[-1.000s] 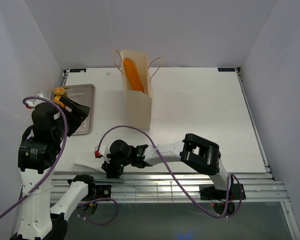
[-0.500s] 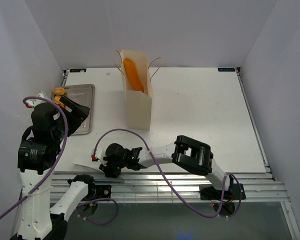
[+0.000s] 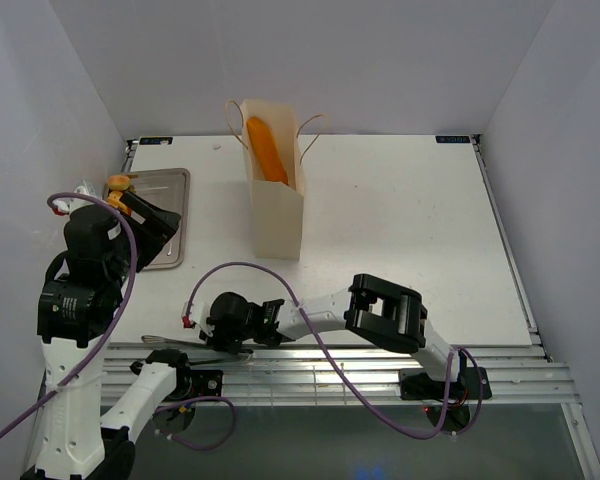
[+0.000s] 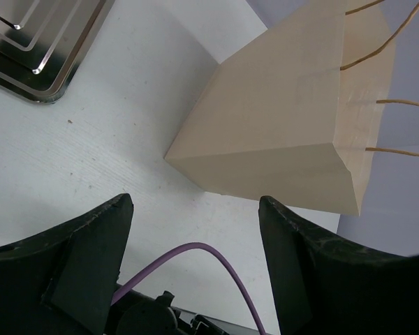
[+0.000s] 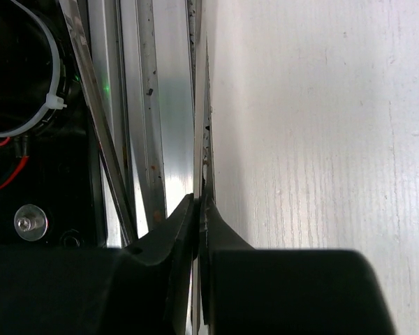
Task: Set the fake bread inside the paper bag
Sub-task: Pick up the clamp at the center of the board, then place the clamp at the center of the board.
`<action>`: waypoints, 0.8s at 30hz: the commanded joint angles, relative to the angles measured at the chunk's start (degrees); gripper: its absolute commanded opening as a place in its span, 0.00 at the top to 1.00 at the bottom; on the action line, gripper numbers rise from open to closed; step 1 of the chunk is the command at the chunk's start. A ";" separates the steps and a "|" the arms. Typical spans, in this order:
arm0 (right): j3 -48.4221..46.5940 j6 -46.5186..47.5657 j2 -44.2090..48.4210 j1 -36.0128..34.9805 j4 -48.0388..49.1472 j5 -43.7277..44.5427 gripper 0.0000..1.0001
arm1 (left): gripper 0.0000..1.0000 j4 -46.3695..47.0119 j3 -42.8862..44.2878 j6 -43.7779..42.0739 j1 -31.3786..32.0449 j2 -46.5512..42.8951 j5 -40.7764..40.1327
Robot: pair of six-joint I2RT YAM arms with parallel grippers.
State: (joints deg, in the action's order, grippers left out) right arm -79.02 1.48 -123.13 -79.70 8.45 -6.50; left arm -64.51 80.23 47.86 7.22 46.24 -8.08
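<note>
The tan paper bag (image 3: 277, 205) stands upright at the back middle of the table. One long orange loaf of fake bread (image 3: 267, 150) sticks out of its top. A small orange piece (image 3: 119, 185) shows by the far left corner of the silver tray (image 3: 170, 190), partly hidden by my left arm. My left gripper (image 3: 160, 222) is raised over the tray, open and empty. In its wrist view (image 4: 195, 272) it faces the bag (image 4: 286, 132). My right gripper (image 3: 213, 340) is at the table's near edge, shut on the thin pale tongs (image 3: 175, 343), seen edge-on between its fingertips (image 5: 197, 199).
Metal rails (image 3: 360, 365) run along the near edge below the table. A purple cable (image 3: 250, 262) loops over the table in front of the bag and shows in the left wrist view (image 4: 216, 255). The tray's corner (image 4: 49, 63) lies at that view's upper left.
My right gripper has moved left and toward the near edge with the tongs, which now lie thin over the rails. The left arm, the bag and the loaf have not moved.
</note>
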 commanded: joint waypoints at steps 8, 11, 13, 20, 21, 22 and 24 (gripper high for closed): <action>0.02 -1.12 9.58 0.42 -2.99 16.60 0.92 | 0.21 4.29 1.42 -1.18 -0.28 1.13 5.43; -2.36 -1.99 9.75 0.86 -5.54 22.39 0.92 | 0.24 8.33 2.21 -2.06 -0.19 1.31 11.82; -4.37 -4.54 9.14 1.21 -7.73 25.82 0.92 | 0.25 9.40 2.39 -2.07 -0.19 1.31 13.08; -10.18 -17.63 4.31 8.23 -16.44 35.05 0.92 | 0.27 9.40 -1.20 -2.24 -0.19 2.63 14.23; -10.27 -18.87 3.78 9.03 -16.71 34.89 0.92 | 0.28 9.40 -3.65 -2.24 -0.19 2.63 13.88; -10.53 -21.84 2.64 9.73 -17.32 34.89 0.92 | 0.28 9.40 -4.80 -2.59 -0.19 2.63 13.70; -11.15 -24.23 1.58 11.67 -18.38 34.89 0.92 | 0.30 9.40 -8.13 -2.94 -0.19 2.45 13.00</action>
State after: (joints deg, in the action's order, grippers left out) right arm -88.36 -14.85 -119.17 -70.46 -6.39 24.38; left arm -54.87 75.94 46.02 7.22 48.29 4.54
